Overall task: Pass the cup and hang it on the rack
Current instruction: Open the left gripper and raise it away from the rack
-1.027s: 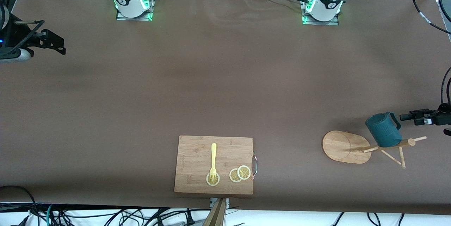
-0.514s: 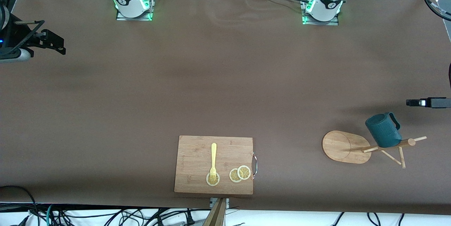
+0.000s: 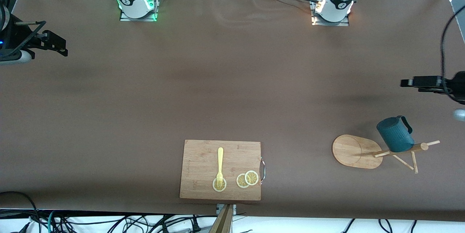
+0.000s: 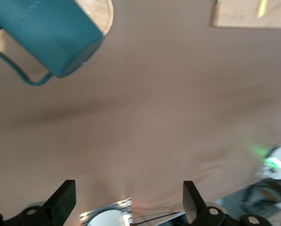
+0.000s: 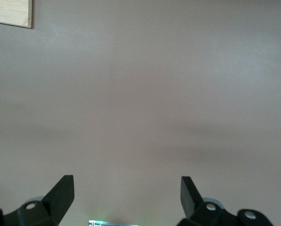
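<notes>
The dark teal cup (image 3: pixel 394 135) hangs tilted on the pegs of the light wooden rack (image 3: pixel 354 151), its loop handle pointing toward the left arm's end of the table. In the left wrist view the cup (image 4: pixel 46 33) shows apart from the gripper, with a bit of the rack's base (image 4: pixel 101 10) beside it. My left gripper (image 3: pixel 408 82) hovers over bare table at that end, clear of the cup, open and empty (image 4: pixel 128 200). My right gripper (image 3: pixel 58 46) waits over the right arm's end of the table, also open and empty (image 5: pixel 126 193).
A rectangular wooden cutting board (image 3: pixel 203 156) lies by the table edge nearest the front camera. On it are a yellow fork (image 3: pixel 220 164) and lemon slices (image 3: pixel 247 179). A corner of the board shows in both wrist views (image 4: pixel 239 18) (image 5: pixel 8 12).
My left gripper has drawn back from beside the cup's handle, toward the robots' bases. The cup stays on the rack. The right arm has not moved.
</notes>
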Robot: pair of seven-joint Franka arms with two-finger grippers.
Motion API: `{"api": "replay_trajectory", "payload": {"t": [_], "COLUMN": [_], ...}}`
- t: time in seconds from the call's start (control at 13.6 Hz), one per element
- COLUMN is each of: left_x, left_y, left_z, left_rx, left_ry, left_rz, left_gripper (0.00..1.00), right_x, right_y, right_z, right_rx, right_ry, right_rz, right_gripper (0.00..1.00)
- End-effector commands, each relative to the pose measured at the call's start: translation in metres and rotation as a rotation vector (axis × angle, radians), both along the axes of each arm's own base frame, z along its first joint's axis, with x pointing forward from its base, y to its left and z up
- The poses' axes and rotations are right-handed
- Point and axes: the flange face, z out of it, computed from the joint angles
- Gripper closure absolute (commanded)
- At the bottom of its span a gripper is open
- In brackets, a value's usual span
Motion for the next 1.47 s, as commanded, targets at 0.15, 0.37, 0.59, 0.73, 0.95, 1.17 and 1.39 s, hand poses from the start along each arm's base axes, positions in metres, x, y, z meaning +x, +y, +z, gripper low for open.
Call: {"api": "replay_trajectory", "payload": {"t": [0.15,0.37,0.59,0.73,0.95,1.17,1.39], "left_x": [-0.003,-0.011,-0.02,-0.018,-0.048,-0.076,-0.1], "left_y": [-0.084,-0.092,-0.094,-0.088,-0.084,-0.074,-0.079], "left_z": [0.015,0.016,0.021,0.022,0.016,0.015,0.028], "left_rx": [0.262,0.271,0.289,0.347,0.337,0.323,0.309], "left_ry": [-0.047,-0.069,-0.078,-0.142,-0.249,-0.353,-0.438], "left_rz": [-0.099,-0.111,-0.111,-0.075,-0.041,-0.016,-0.066], "left_gripper": [0.0,0.0,0.0,0.0,0.0,0.0,0.0], "right_x": [0.003,0.003,0.003,0.003,0.003,0.003,0.003], "right_y": [-0.001,0.0,0.0,0.0,0.0,0.0,-0.001], "right_z": [0.005,0.005,0.005,0.005,0.005,0.005,0.005], "right_rx": [0.005,0.006,0.006,0.006,0.006,0.006,0.006], "right_ry": [-0.005,-0.005,-0.005,-0.005,-0.005,-0.005,-0.005], "right_rz": [0.013,0.013,0.013,0.013,0.013,0.013,0.011], "right_gripper": [0.0,0.0,0.0,0.0,0.0,0.0,0.0]}}
